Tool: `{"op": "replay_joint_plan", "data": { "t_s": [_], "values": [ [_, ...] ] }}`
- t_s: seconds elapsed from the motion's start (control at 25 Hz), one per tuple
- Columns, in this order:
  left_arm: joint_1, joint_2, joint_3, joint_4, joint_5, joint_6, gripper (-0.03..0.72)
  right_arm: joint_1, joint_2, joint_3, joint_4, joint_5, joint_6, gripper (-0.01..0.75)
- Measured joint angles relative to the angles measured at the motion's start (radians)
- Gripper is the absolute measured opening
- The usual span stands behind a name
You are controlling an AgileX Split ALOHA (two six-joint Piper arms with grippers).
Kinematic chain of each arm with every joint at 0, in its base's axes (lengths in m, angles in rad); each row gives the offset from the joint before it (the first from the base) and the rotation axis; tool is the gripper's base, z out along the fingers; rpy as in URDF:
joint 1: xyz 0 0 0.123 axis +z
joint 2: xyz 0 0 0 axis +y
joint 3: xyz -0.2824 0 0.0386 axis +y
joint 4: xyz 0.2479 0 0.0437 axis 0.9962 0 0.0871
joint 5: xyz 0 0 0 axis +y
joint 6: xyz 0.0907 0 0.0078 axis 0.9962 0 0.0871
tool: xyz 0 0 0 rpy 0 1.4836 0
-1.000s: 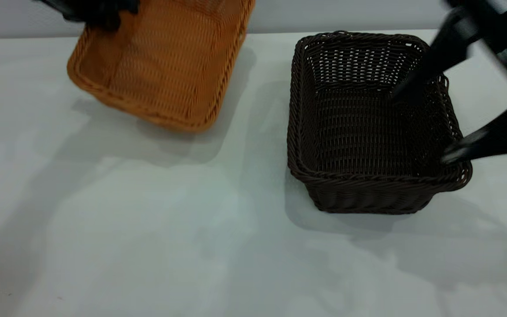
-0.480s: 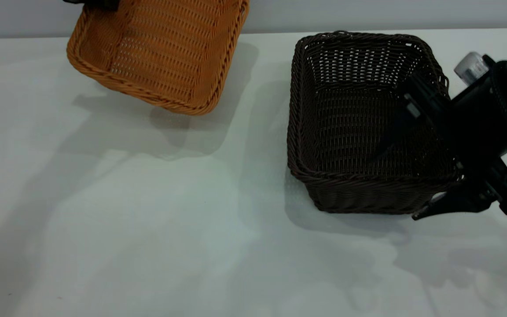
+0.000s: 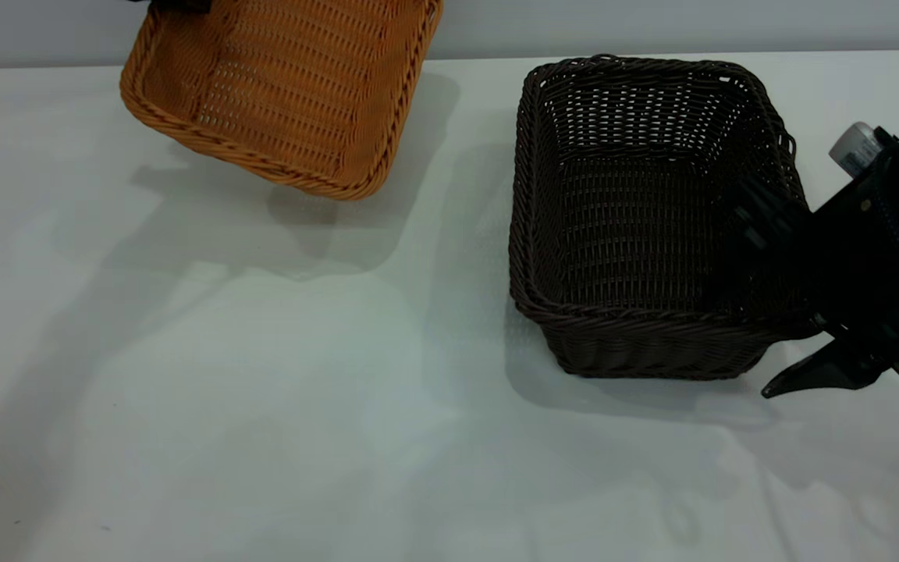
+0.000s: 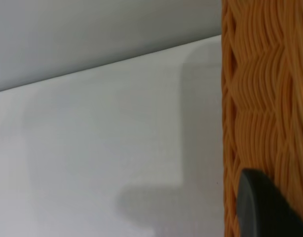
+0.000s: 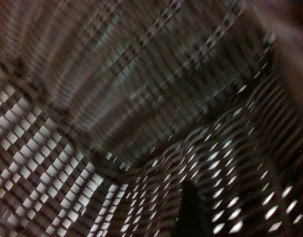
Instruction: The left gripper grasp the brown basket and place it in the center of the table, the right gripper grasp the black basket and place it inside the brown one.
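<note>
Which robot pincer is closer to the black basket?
The right pincer. It is at the black basket, straddling its right wall, one finger inside and one outside. The left pincer is far across the table, up at the raised brown basket.

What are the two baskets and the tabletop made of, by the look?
Brown basket: woven wicker-style strands, orange-tan, braided rim; natural or plastic rattan, cannot tell.
Black basket: same open weave, very dark, light showing through the gaps.
Table: smooth white surface, faint sheen; probably laminate.

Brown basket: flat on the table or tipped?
Tipped and lifted. The brown basket hangs tilted, its shadow separate on the table below.
</note>
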Motion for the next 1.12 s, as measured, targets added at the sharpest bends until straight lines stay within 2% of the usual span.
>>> {"op": "replay_joint_plan", "data": {
  "t_s": [0.2,0.32,0.4,0.52,0.68,0.88,1.0,1.12],
  "values": [
    [0.000,0.000,0.000,0.012,0.000,0.008,0.078,0.000,0.006,-0.002,0.024,-0.058,0.003,0.231],
    [0.000,0.000,0.000,0.013,0.000,0.008,0.078,-0.004,0.004,-0.011,0.034,-0.101,-0.029,0.135],
    [0.000,0.000,0.000,0.017,0.000,0.008,0.078,-0.017,0.002,-0.011,0.034,-0.099,-0.073,0.123],
    [0.000,0.000,0.000,0.045,0.002,0.008,0.078,-0.083,0.002,-0.015,0.028,-0.090,-0.160,0.118],
    [0.000,-0.011,0.000,0.081,0.071,0.017,0.078,-0.235,-0.015,-0.039,-0.012,-0.063,-0.321,0.111],
    [-0.003,-0.054,0.000,0.088,0.231,0.107,0.078,-0.436,-0.098,-0.101,-0.072,-0.044,-0.507,0.108],
    [-0.032,-0.083,0.000,0.083,0.324,0.214,0.078,-0.524,-0.155,-0.156,-0.095,0.058,-0.574,0.108],
    [-0.089,-0.091,0.000,-0.013,0.436,0.405,0.078,-0.577,-0.197,-0.212,-0.140,0.179,-0.599,0.108]
  ]
}}
